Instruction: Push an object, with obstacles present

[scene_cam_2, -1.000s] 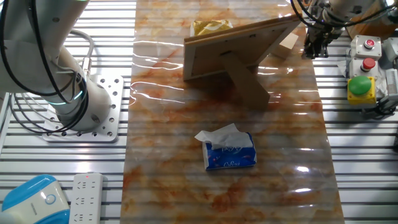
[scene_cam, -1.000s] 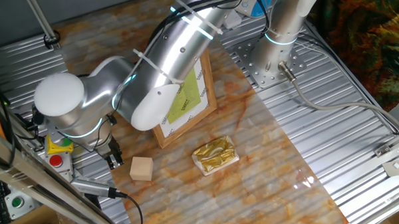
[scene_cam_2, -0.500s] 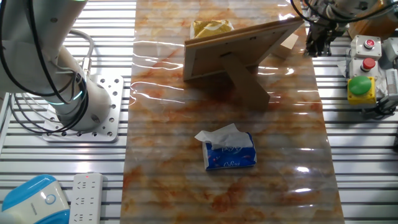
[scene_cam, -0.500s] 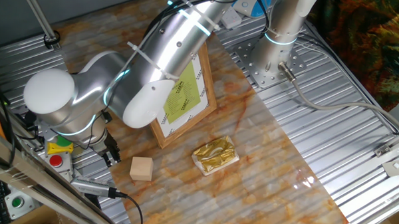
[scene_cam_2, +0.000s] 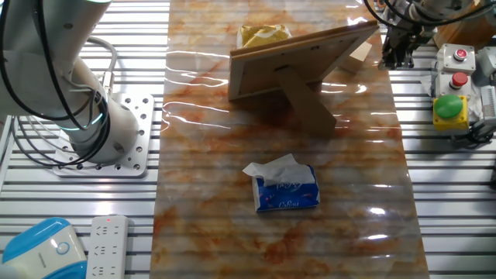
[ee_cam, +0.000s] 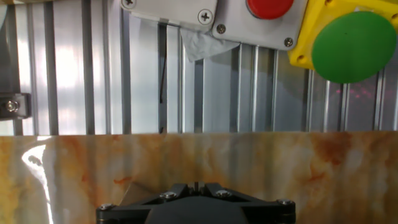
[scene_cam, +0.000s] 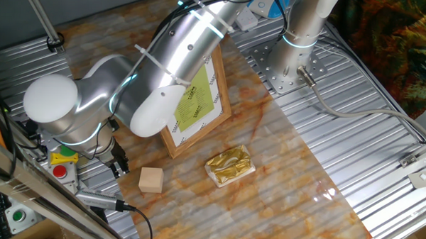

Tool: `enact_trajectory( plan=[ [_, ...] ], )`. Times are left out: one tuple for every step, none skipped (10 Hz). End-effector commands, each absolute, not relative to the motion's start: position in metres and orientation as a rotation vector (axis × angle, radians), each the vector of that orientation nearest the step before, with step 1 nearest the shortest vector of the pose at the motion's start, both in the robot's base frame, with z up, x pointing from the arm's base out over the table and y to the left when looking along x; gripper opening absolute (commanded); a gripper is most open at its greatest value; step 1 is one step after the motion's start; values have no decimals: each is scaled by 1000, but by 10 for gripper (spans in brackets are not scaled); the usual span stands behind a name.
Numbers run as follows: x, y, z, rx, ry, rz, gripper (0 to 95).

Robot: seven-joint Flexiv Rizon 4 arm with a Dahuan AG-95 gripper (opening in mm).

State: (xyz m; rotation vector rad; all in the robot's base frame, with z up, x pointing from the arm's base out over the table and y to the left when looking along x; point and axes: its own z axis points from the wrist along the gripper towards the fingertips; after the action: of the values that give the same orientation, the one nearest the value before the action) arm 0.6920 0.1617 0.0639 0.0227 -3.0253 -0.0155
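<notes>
Your gripper sits low at the marble slab's edge, beside the button box. The fingers look pressed together in both fixed views, and they are: clenched, holding nothing. Hand view shows only the gripper body, slab edge, button box and ribbed metal table, with the closed fingertips at bottom centre.

The wooden block lies on the slab just beside the gripper, untouched and clear of it. Beyond the block sits the gold foil packet; the picture frame stands near, propped upright.

My read: you're lining up the push. Get squarely behind the block, fingertips low, contact flat at mid-face so it doesn't spin. Pick a line avoiding packet and frame; push slow.
</notes>
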Motion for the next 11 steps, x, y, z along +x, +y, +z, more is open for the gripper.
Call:
enact_trajectory(
  plan=[
    [693, 165, 62, 13, -3026, -7, 0],
    [693, 165, 62, 16, -3027, -10, 0],
    [693, 166, 62, 15, -3027, -9, 0],
    [692, 169, 61, 6, -3026, -10, 0],
    [691, 174, 58, -9, -3026, -2, 0],
    [690, 177, 57, -16, -3027, -1, 0],
    [689, 178, 56, -13, -3028, 4, 0],
    [686, 180, 54, -17, -3031, 5, 0],
    [684, 180, 53, -15, -3035, 7, 0],
    [682, 179, 51, -14, -3038, 7, 0],
    [681, 178, 49, -10, -3041, 12, 0]
  ],
)
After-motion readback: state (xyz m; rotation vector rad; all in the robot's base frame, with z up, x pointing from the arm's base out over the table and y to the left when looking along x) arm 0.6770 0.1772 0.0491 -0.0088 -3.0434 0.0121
